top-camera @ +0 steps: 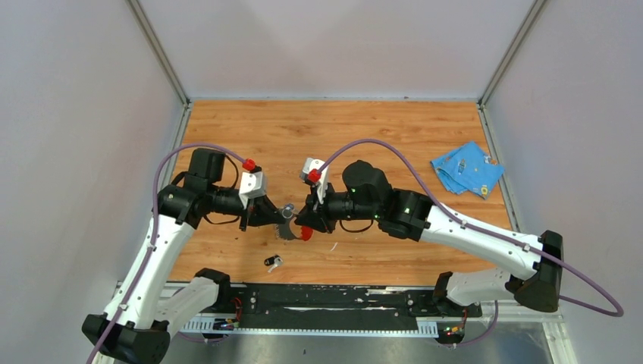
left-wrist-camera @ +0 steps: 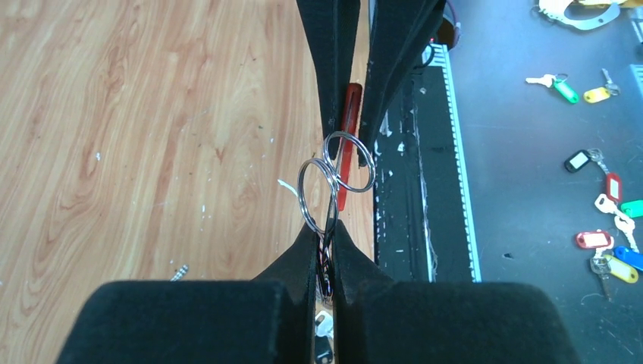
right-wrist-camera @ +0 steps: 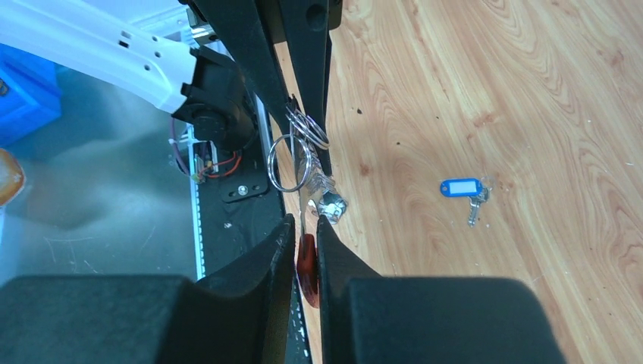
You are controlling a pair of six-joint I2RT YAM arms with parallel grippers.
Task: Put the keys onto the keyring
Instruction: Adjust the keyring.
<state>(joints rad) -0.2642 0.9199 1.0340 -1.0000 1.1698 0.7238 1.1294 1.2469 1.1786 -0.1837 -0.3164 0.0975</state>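
Observation:
The keyring (top-camera: pixel 288 224) hangs between my two grippers above the middle of the table. Its red fob (right-wrist-camera: pixel 306 265) sits between the fingers of my right gripper (right-wrist-camera: pixel 305 221), whose jaws stand slightly apart, with a sliver of space beside the fob. My left gripper (left-wrist-camera: pixel 326 227) is shut on the keyring's metal rings (left-wrist-camera: pixel 318 193). The black-headed key (top-camera: pixel 273 262) lies on the wood below the grippers. The blue-headed key (right-wrist-camera: pixel 464 187) lies flat on the wood; the top view shows it between the gripper tips.
A blue cloth (top-camera: pixel 466 168) lies at the far right of the table. The black rail (top-camera: pixel 326 299) runs along the near edge. Several coloured key tags (left-wrist-camera: pixel 606 227) lie on the dark floor beyond it.

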